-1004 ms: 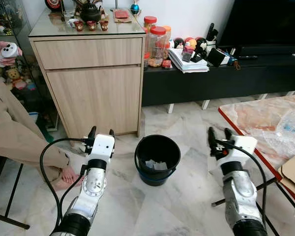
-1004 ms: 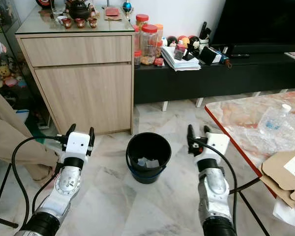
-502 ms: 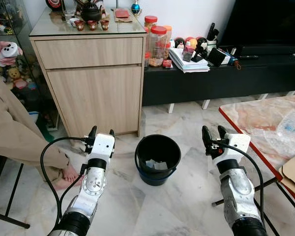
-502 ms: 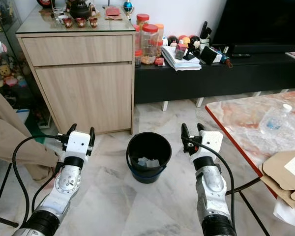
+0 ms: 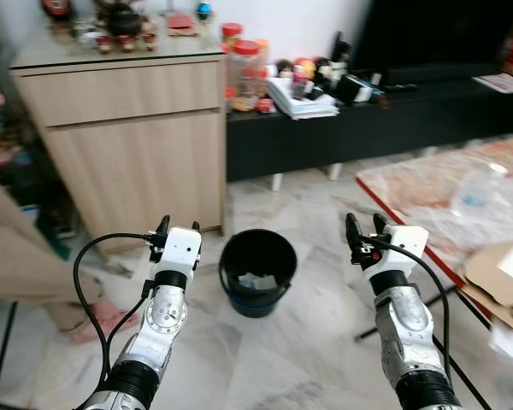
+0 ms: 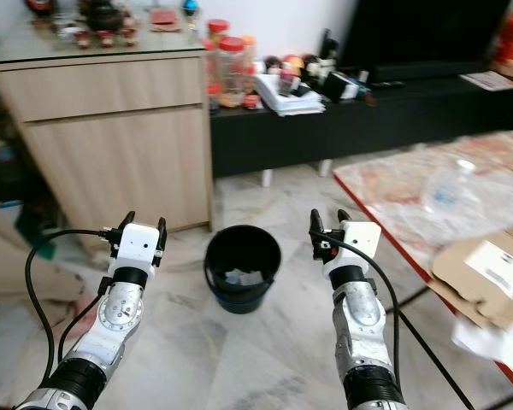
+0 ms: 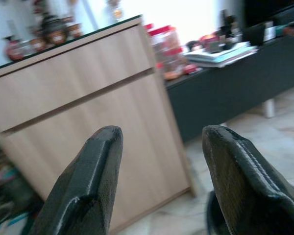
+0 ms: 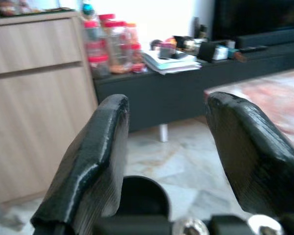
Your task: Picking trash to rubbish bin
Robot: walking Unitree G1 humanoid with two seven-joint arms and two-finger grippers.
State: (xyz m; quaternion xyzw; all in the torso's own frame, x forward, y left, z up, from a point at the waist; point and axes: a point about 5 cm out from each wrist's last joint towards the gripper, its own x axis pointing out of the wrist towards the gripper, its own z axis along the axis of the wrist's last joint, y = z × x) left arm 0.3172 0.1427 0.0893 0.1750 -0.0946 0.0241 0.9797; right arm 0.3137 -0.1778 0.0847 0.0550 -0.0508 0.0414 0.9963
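A black rubbish bin (image 5: 258, 272) stands on the marble floor in front of me, with a few pale scraps (image 5: 255, 280) lying in its bottom. My left gripper (image 5: 178, 226) is raised just left of the bin, open and holding nothing. My right gripper (image 5: 365, 224) is up on the bin's right side, also open and empty. A crumpled clear plastic bottle (image 5: 474, 201) and a piece of cardboard (image 5: 500, 273) lie on the red-edged marble table (image 5: 402, 184) at the right. The right wrist view looks past its fingers at the bin's rim (image 8: 142, 188).
A wooden cabinet (image 5: 128, 137) stands behind the bin on the left. A low black TV bench (image 5: 368, 120) with jars and papers runs along the wall. A person in beige (image 5: 17, 256) sits at the far left, one bare foot (image 5: 103, 320) on the floor.
The whole picture has shifted left and blurred, so the camera has turned right. My right gripper has drawn in a little toward the bin. The left arm has moved a little.
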